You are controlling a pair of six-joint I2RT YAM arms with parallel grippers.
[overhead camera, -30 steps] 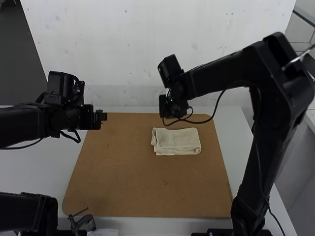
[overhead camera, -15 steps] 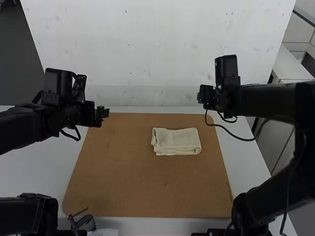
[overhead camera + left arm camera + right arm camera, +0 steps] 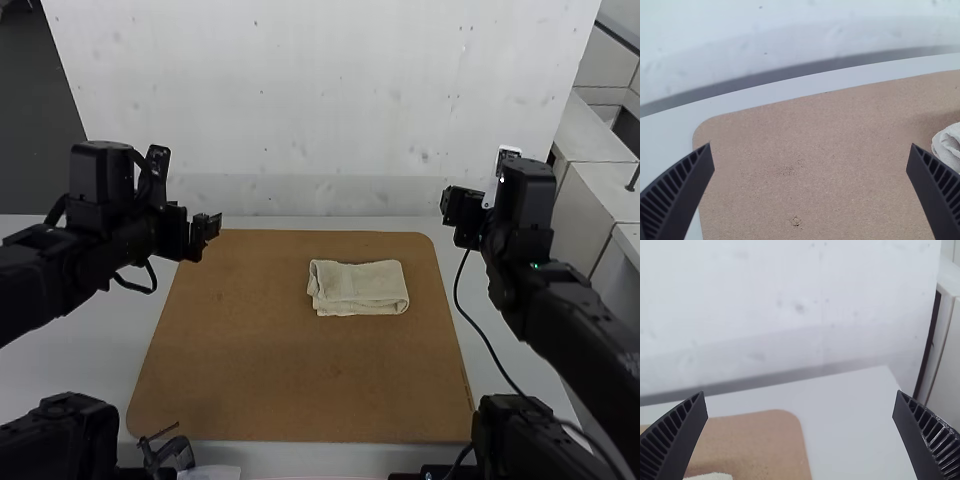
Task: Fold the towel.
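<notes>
Two black robot arms are seen in the high view, set at either side of a flat brown board with rounded corners point(image 3: 280, 385) that is laid on a white table point(image 3: 90, 355). On the board's far right part, a cream cloth towel point(image 3: 358, 290) is laid, folded into a compact rectangle with its long sides running across; at its left end, uneven layers are shown. The left arm's black gripper point(image 3: 211, 227) is held near the board's far left corner, and the right arm's black gripper point(image 3: 456, 208) is held by the far right corner, both well apart from the towel. By the near left edge of the board, a small dark object point(image 3: 170, 455) is placed; what it is cannot be told. In the left wrist view, the ribbed, tapered fingers point(image 3: 677, 192) of the left gripper are spread wide, with bare board seen between them; a rounded, crumpled end of the towel is partly covered by one finger. In the right wrist view, the ribbed fingers point(image 3: 672, 437) of the right gripper are likewise parted widely, and a pale edge of the towel is seen on the board, near one finger.
</notes>
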